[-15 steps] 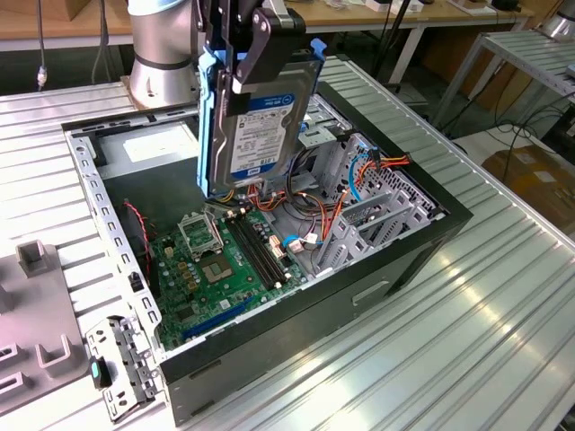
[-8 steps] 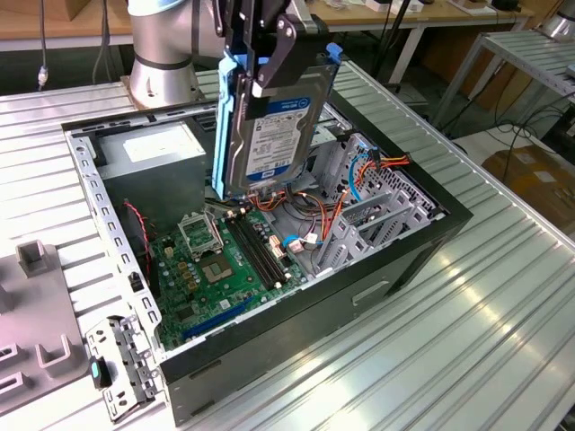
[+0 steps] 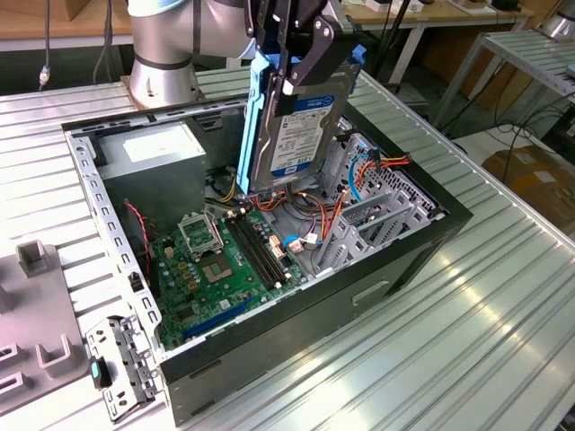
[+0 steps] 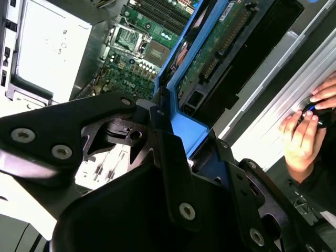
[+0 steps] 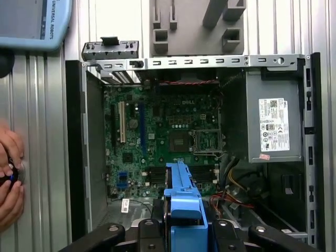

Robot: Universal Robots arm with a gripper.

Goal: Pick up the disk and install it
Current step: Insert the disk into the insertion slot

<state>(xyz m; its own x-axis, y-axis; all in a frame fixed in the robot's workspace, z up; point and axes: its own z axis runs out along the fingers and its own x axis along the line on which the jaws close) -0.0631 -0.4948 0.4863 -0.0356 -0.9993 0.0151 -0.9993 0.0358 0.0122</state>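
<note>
Above the open case: the disk (image 3: 296, 126) is hanging upright, label face showing in the exterior view, blue carrier end uppermost, lower edge clear of the motherboard (image 3: 225, 260) below.
Gripper: the gripper (image 3: 292, 67) is clamping the disk's upper end, with black fingers pressing from either side at the blue carrier.
Board side: the second wrist view is showing the drive's bare circuit board.
Handling (judgement): rigid metal body, fairly heavy for its size, shock-sensitive. The label face is looking smooth, so slip is possible. Best taken by the carrier end or dark edges, never the circuit side.
Case: the computer case (image 3: 431, 233) is lying open on the ribbed table (image 3: 503, 341), the power-supply box (image 3: 148, 153) sitting in its far corner and the drive cage (image 3: 377, 215) standing toward the exterior view's right of the disk.
Bystander: a person's hand (image 4: 302, 136) is resting on the table beside the case.
Progress (judgement): disk lifted, not yet seated.
</note>
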